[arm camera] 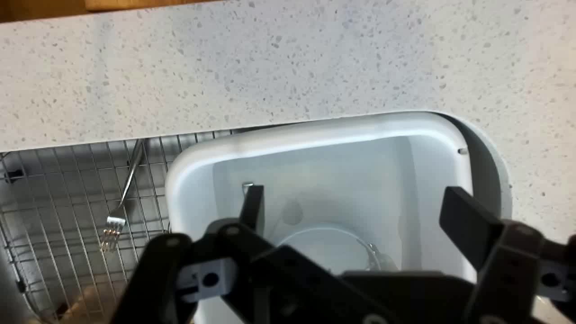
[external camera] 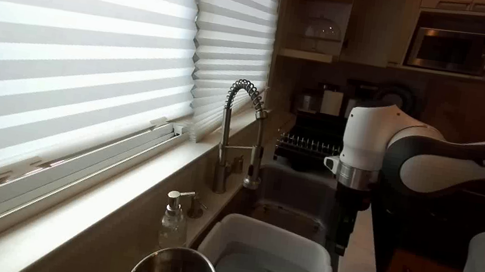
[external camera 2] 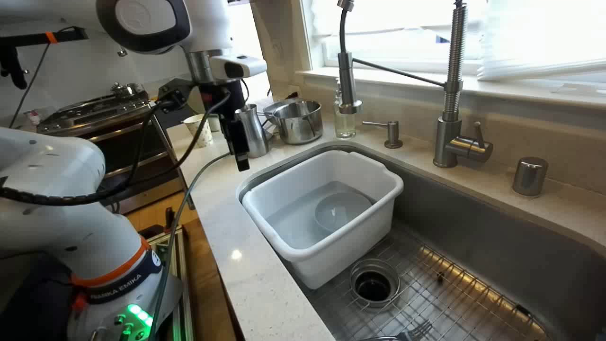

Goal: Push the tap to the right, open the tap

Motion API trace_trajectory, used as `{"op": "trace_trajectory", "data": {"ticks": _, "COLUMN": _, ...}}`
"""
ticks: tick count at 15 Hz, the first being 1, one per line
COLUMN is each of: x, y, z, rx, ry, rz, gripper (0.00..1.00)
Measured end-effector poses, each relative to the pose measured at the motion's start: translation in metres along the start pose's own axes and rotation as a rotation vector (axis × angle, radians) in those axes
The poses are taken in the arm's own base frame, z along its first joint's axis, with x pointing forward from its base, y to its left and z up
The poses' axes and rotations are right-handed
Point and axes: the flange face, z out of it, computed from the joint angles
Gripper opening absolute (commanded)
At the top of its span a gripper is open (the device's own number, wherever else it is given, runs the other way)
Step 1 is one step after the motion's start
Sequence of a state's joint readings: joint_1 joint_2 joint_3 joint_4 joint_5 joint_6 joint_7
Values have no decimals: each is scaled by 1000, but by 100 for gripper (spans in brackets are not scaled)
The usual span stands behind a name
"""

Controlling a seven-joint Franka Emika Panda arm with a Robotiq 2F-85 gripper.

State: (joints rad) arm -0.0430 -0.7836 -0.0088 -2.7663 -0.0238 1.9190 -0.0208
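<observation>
The tap is a tall silver faucet with a spring-coiled arched neck, standing upright behind the sink. Its post also shows in an exterior view, where the top of the neck is cut off. Its spray head hangs downward on an arm, to the left of the post there. A short lever sticks up from the side body at its base. My gripper points down near the sink's front edge, well apart from the tap. In the wrist view my gripper is open with nothing between its fingers. The tap is out of the wrist view.
A white tub with water and a round dish sits in the sink. A soap bottle, a metal pot and a pitcher stand on the counter. A fork lies on the sink grid.
</observation>
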Motion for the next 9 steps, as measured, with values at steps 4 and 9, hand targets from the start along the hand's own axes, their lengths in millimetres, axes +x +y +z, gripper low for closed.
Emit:
{"op": "trace_trajectory", "data": {"ticks": 4, "x": -2, "y": 0, "z": 10, "rx": 1, "ry": -22, "rz": 0, "gripper": 100}}
{"op": "trace_trajectory", "data": {"ticks": 9, "x": 3, "y": -2, "z": 1, "rx": -25, "ry": 15, "rz": -13, "gripper": 100}}
